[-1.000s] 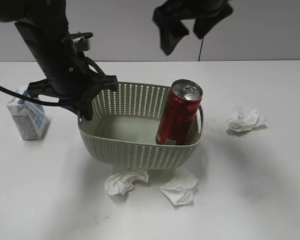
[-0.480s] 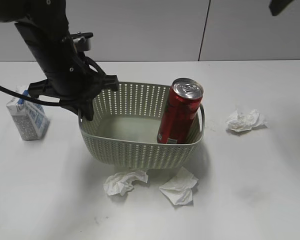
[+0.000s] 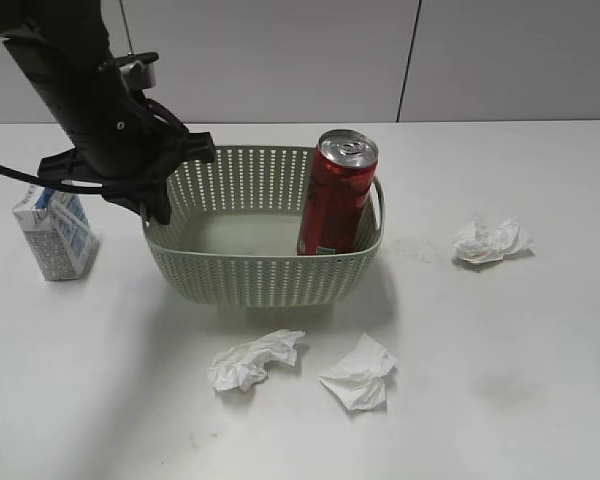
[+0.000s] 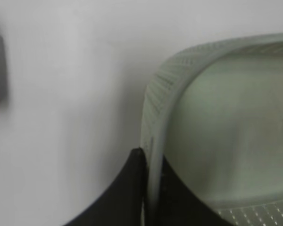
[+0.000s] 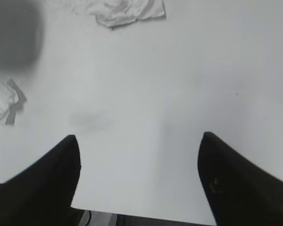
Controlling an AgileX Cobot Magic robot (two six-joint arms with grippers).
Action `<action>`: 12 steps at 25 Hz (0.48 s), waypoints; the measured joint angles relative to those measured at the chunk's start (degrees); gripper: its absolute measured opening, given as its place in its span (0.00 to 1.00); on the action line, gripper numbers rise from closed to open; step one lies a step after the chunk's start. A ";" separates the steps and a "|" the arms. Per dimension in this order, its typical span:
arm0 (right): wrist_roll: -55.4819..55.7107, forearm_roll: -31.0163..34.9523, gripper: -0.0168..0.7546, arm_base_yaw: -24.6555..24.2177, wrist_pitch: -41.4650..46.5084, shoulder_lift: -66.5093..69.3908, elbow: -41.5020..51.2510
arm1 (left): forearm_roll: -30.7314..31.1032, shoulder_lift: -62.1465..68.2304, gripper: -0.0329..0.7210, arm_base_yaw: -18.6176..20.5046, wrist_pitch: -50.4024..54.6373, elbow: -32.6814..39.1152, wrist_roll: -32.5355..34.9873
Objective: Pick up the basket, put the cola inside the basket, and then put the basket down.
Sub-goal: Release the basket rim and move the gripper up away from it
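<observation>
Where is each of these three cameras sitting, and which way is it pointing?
Exterior view: sits in front of the table, looking down at a slant at the basket with the cola inside; the left arm shows, its left gripper on the rim.
Left wrist view: rides the left arm, looking down at the basket's rim, clamped between dark fingers.
Right wrist view: rides the right arm, looking down at bare table past the open right gripper.
Shared: the basket appears in the exterior and left wrist views.

Bright, even overhead light — soft shadows; left wrist view blurred (exterior sharp).
</observation>
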 joint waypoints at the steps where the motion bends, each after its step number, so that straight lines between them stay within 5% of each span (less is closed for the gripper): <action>1: -0.07 0.14 0.79 0.00 -0.54 -2.81 3.31 | -0.23 0.00 0.04 0.38 -0.51 0.00 0.32; 12: -0.49 0.45 0.79 0.00 -3.36 -34.54 27.99 | -3.36 7.68 0.05 0.94 0.79 -7.96 2.30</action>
